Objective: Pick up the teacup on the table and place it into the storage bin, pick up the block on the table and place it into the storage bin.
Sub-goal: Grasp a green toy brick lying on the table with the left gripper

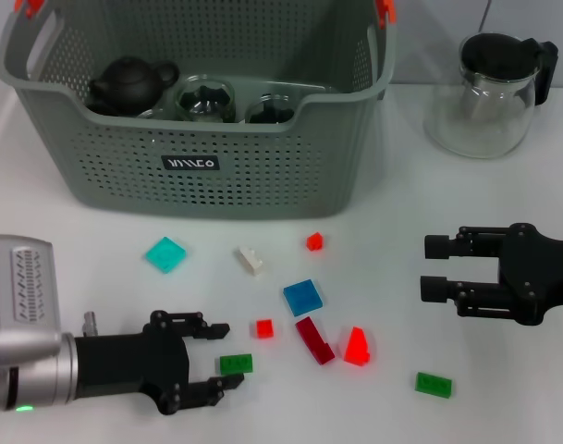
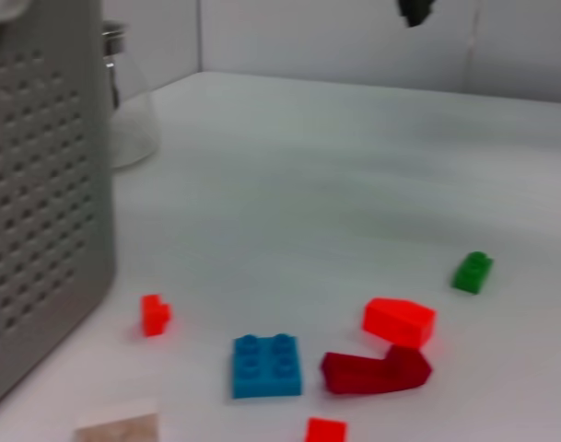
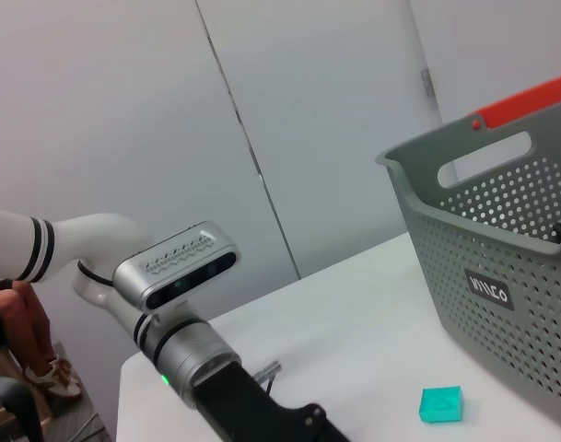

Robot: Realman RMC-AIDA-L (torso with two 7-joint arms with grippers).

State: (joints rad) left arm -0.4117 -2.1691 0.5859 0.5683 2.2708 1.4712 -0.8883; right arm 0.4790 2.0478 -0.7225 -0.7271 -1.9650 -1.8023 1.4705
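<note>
Left gripper (image 1: 220, 362), fingers spread, brackets a green block (image 1: 236, 364); right gripper (image 1: 435, 268) open, empty.

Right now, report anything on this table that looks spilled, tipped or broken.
Nothing looks spilled or damaged. The blocks lie scattered loose in front of the storage bin; a red block stands up like a wedge. The glass pitcher stands upright, lid on.

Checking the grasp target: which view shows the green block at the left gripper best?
Head view: the green block sits whole between the open fingers of the left gripper. The left wrist view shows only a different green block farther off. The right wrist view shows the left arm but not this block.
</note>
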